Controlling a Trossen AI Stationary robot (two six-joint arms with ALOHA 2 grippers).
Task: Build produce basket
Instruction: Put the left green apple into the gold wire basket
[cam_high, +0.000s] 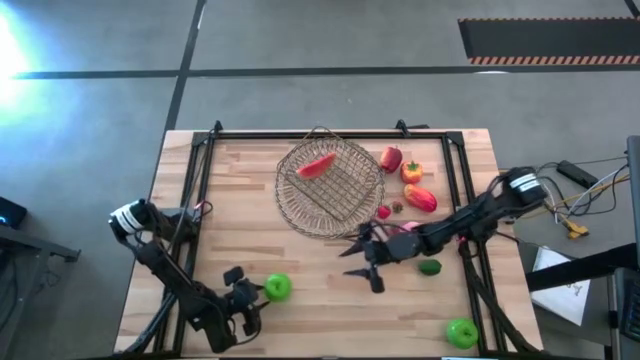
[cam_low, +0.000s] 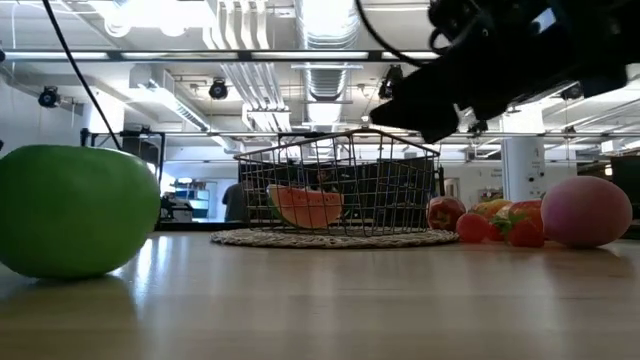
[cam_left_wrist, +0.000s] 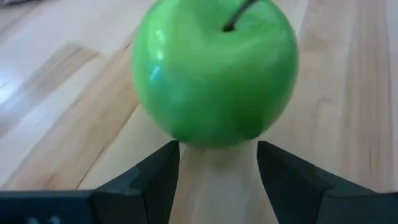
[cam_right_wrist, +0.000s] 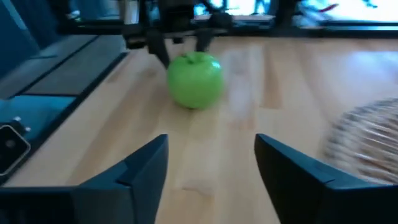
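A bright green apple (cam_high: 278, 288) rests on its underside on the wood near the table's near edge. My left gripper (cam_high: 254, 291) is open just to its left; in the left wrist view its fingers (cam_left_wrist: 163, 163) stand just short of the apple (cam_left_wrist: 214, 68). My right gripper (cam_high: 361, 267) hovers open above the table near the middle, pointing at that apple (cam_right_wrist: 196, 79). The wire basket (cam_high: 330, 185) sits on a round woven tray and holds a salmon-red slice (cam_high: 318, 165). More produce lies right of it: a red apple (cam_high: 390, 158), an orange piece (cam_high: 412, 171) and a red-orange piece (cam_high: 421, 198).
A dark green piece (cam_high: 430, 267) lies under my right arm, and a second green apple (cam_high: 462, 332) sits at the near right corner. Small red pieces (cam_high: 384, 212) lie beside the tray. A black frame (cam_high: 205, 150) runs along the table's far and side edges.
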